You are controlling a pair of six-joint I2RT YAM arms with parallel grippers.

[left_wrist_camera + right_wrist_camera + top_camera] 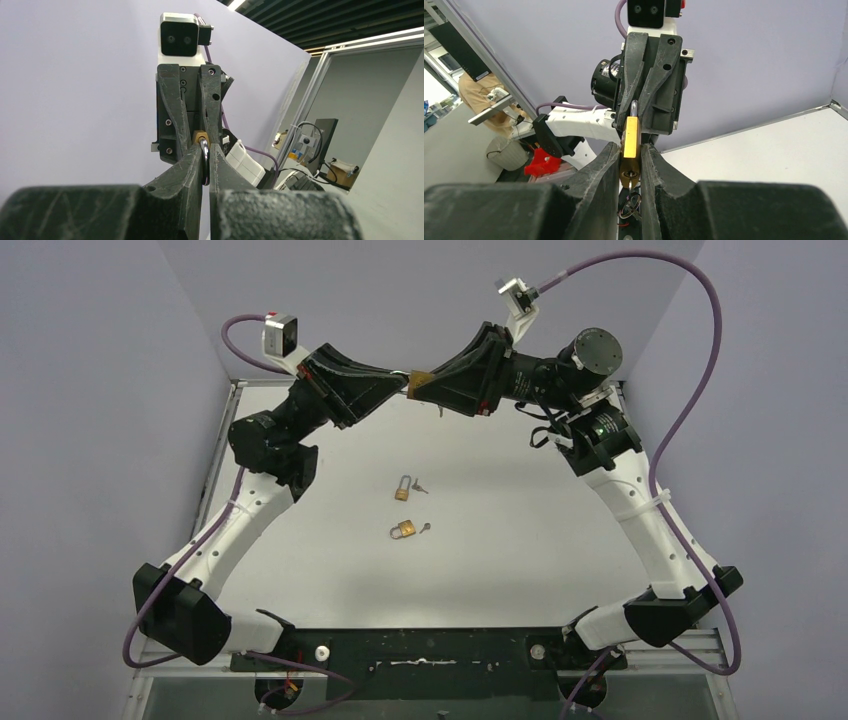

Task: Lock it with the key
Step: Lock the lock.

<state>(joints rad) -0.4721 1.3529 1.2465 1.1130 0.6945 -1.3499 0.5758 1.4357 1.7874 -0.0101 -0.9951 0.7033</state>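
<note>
Padlock (420, 379) aloft, long axis spanning both arms: right jaws clamped on body (630, 142), left jaws clamped on shackle (205, 157) end.

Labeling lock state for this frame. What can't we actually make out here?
- Held padlock, shackle: both wrist views, the left gripper fingers cover its ends, so seated or not is unclear.
- Key below it: right wrist view, in the dark gap between the right gripper fingers; its turn position is unreadable.
- Far table padlock and near table padlock: top view, too small to tell latched from open.
</note>
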